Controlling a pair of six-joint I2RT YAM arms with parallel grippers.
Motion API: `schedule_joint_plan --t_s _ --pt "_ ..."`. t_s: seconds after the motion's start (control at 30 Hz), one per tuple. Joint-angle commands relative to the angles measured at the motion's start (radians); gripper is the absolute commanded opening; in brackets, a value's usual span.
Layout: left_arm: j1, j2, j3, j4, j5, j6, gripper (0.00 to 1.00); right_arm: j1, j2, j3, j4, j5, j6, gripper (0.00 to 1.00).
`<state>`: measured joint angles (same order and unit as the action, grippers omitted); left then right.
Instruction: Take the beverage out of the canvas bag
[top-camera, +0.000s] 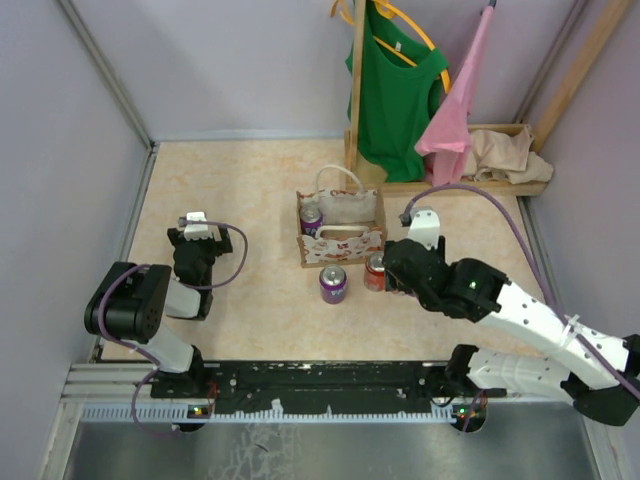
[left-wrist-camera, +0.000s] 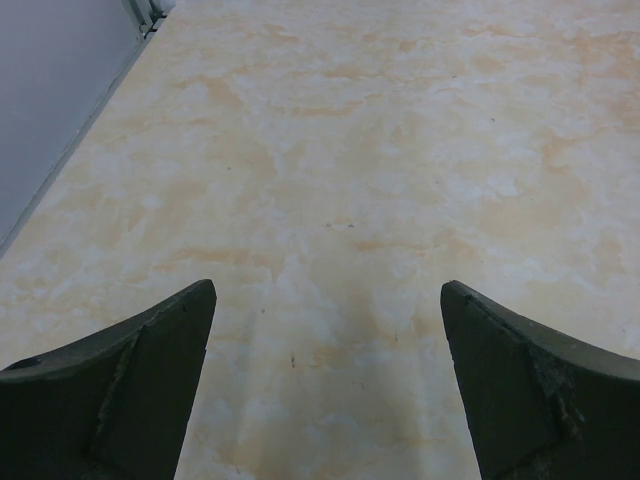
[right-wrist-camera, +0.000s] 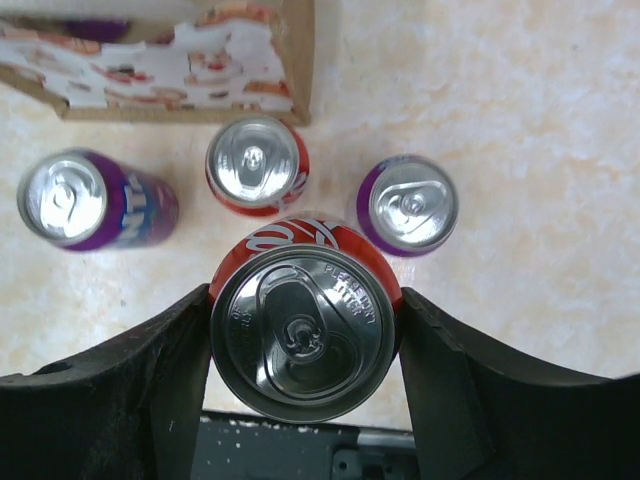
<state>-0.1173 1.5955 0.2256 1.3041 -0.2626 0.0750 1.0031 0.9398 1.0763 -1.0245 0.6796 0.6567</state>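
Gripping a red can (right-wrist-camera: 300, 345) by its sides, right pincer (right-wrist-camera: 303, 305); left pincer (left-wrist-camera: 328, 295) spread wide over tabletop (left-wrist-camera: 350, 150).

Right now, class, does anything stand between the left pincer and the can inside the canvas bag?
Nothing visible stands on the tabletop between the open left pincer and the canvas bag; the left wrist view shows only bare surface ahead. The purple can sits in the bag's left end, enclosed only by the bag's own wall.

Top view, centre: the right arm (top-camera: 450, 285) hides the gripped red can (right-wrist-camera: 300, 335) and one purple can (right-wrist-camera: 408, 205). Right wrist view: the canvas bag (right-wrist-camera: 200, 60) is cut by the top edge. Left wrist view: both fingers (left-wrist-camera: 120, 390) run off the bottom edge.
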Motion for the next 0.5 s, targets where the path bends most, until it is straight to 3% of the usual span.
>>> schedule_joint_plan --t_s 0.0,0.47 --pt "0.000 0.007 -0.006 0.043 -0.007 -0.010 1.00 0.076 -0.045 -0.043 0.051 0.057 0.137 0.00" --pt "-0.001 0.008 -0.006 0.043 -0.007 -0.010 1.00 0.095 -0.024 -0.263 0.172 0.040 0.196 0.00"
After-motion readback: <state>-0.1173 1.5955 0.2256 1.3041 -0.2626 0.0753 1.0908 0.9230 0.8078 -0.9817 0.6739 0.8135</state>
